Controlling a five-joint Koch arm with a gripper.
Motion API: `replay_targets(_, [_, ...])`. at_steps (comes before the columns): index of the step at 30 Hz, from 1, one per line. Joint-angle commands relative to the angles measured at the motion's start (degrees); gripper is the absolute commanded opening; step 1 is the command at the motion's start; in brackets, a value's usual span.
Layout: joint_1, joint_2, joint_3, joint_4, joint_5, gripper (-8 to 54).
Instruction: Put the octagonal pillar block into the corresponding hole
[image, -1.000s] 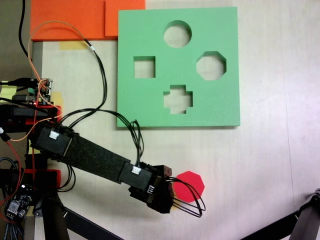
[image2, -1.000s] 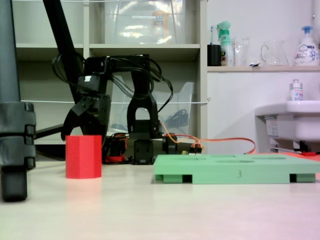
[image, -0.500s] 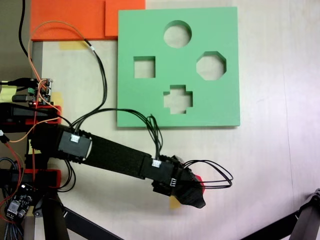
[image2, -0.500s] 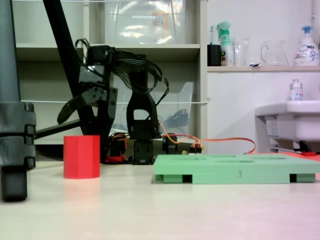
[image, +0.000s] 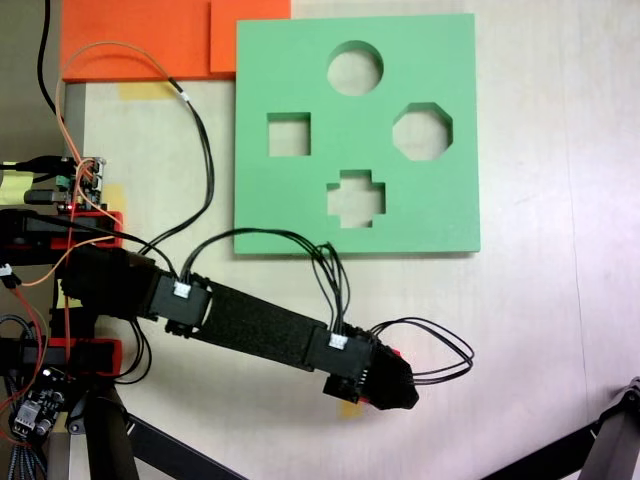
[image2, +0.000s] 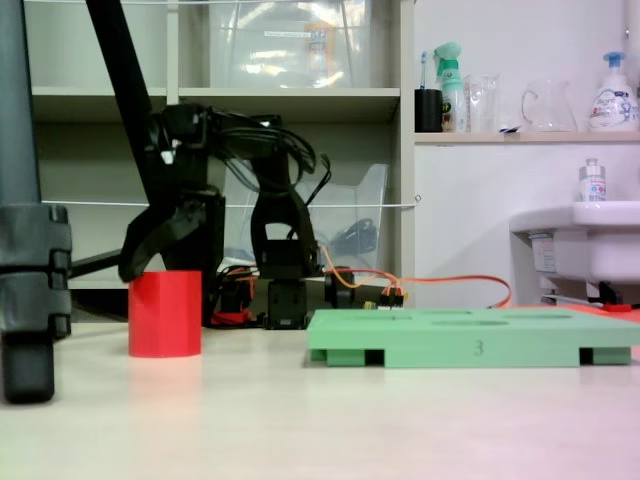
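- Fixed view from above: the black arm (image: 250, 325) reaches from the left edge towards lower centre, and its claw (image: 392, 385) sits directly over the octagonal pillar block (image: 397, 353), of which a thin red sliver shows at the claw's upper edge.
- Fixed view at worktop level: the octagonal pillar block (image2: 164, 313) stands upright on the worktop (image2: 320, 420), well to the left of the green foam board (image2: 470, 337).
- Same low view: the claw (image2: 165, 255) hangs just above the block's top. One finger (image2: 140, 240) slopes down to the block's upper left corner. The other side of the claw descends behind the block's right edge.
- Claw state: the jaws stand spread about as wide as the block. Whether they touch it cannot be told, and nothing is seen lifted.
- Top-down view: the green foam board (image: 300, 200) lies flat above the arm, apart from it. The corresponding hole (image: 422, 131) is at the board's right side, with a round cutout (image: 355, 67) up-left of it, a cross-shaped cutout (image: 356, 197) down-left and a square cutout (image: 288, 134) further left.
- An orange foam sheet (image: 140, 40) lies at the board's upper left corner.
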Motion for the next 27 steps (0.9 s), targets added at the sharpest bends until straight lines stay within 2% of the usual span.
replay_targets(1, [0.9, -0.5, -2.4, 5.4, -1.3, 51.9])
replay_targets(8, [1.0, -8.3, -5.6, 7.9, -6.6, 51.2])
replay_targets(11, [1.2, -9.5, -5.3, 8.4, -4.7, 40.9])
replay_targets(13, [1.2, -9.1, -5.3, 8.4, -0.4, 39.6])
replay_targets(15, [1.5, -8.0, -5.3, 8.4, 6.2, 34.7])
replay_targets(21, [1.9, -4.0, -5.1, 8.4, 20.7, 25.4])
replay_targets(24, [1.8, -0.8, -4.7, 8.6, 27.5, 25.0])
replay_targets(27, [0.7, 3.6, -4.7, 9.1, 40.3, 24.8])
